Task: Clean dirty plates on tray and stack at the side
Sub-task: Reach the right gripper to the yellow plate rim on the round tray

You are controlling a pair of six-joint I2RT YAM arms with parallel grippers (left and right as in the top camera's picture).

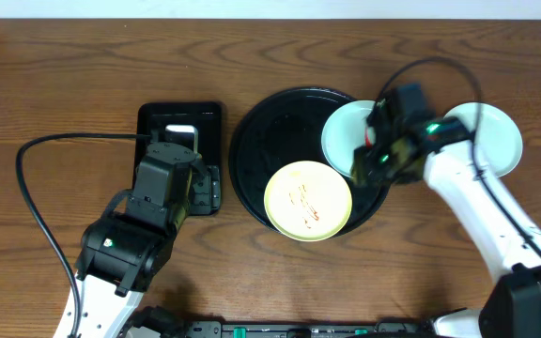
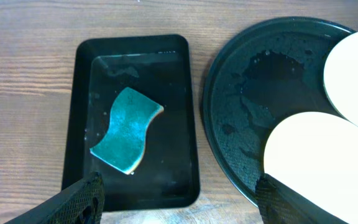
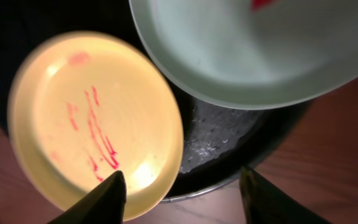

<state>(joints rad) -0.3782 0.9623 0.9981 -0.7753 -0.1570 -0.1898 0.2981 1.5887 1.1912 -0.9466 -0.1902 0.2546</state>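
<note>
The right gripper (image 3: 182,199) is hanging with its dark fingers standing well apart and nothing between them. In the right wrist view it is hovering over the lower edge of the round black tray (image 3: 229,140). To the left in that frame, the yellow plate (image 3: 92,118) is lying with its rim reaching past the tray's edge. It is showing several thin red streaks across its middle and a faint pink smear near its top. In the upper right of the frame, a mint plate (image 3: 247,50) is sitting mostly clean, carrying a red mark at the top edge. In the overhead view a second mint plate (image 1: 496,136) is resting on the wood tabletop (image 1: 64,75) at the right, off the tray and partly hidden by the white arm.

The left gripper (image 2: 179,199) is also standing wide and holding nothing, its fingertips showing at the bottom corners of the left wrist view. Above them, a wavy teal sponge (image 2: 127,129) is lying in the rectangular black tray (image 2: 79,93). The round tray's bare glossy floor is glistening with wet spots to the right.
</note>
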